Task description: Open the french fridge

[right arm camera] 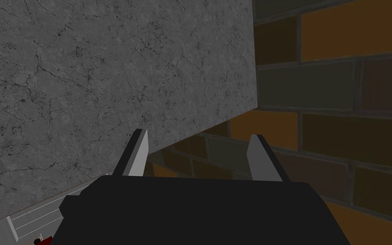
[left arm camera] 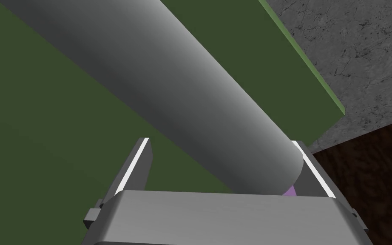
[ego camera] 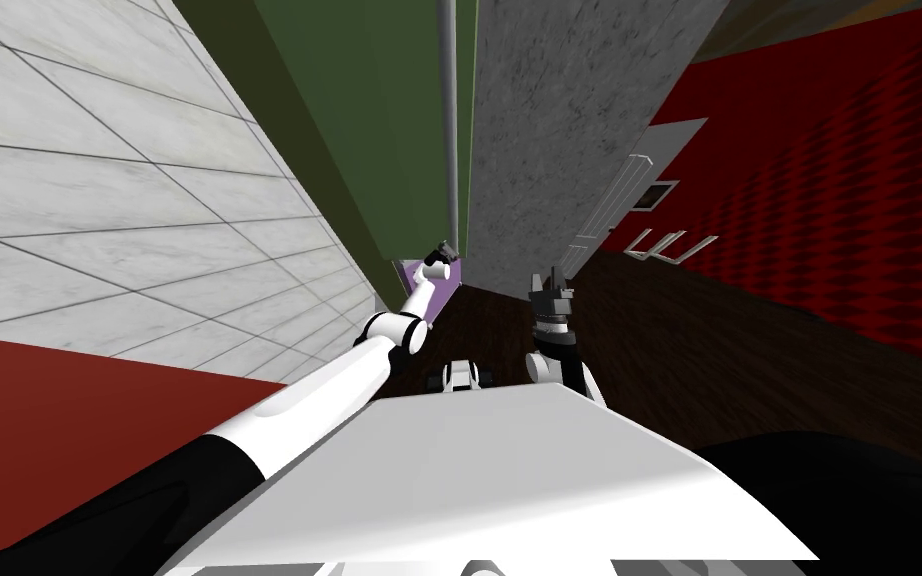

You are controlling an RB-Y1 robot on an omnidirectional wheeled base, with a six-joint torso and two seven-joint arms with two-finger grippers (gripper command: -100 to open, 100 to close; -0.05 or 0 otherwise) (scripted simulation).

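The fridge's green door (ego camera: 349, 120) rises ahead of me, with a long grey bar handle (ego camera: 450, 120) along its edge. My left gripper (ego camera: 437, 262) is at the bar's lower end. In the left wrist view the round handle (left arm camera: 169, 85) runs between the fingers of the left gripper (left arm camera: 220, 142). The jaws stand open: one finger lies against the bar's end, the other stands off it. The green door (left arm camera: 42, 149) lies right behind. My right gripper (ego camera: 552, 280) hangs free, open and with nothing in it (right arm camera: 199, 134), facing a grey marbled panel (right arm camera: 106, 76).
The grey marbled panel (ego camera: 549, 130) adjoins the green door. A purple panel (ego camera: 417, 275) sits below the door. White cabinets with bar handles (ego camera: 629, 190) stand further right, before a red wall (ego camera: 849, 180). White tiled wall (ego camera: 99, 200) to the left; dark wooden floor (ego camera: 649, 330).
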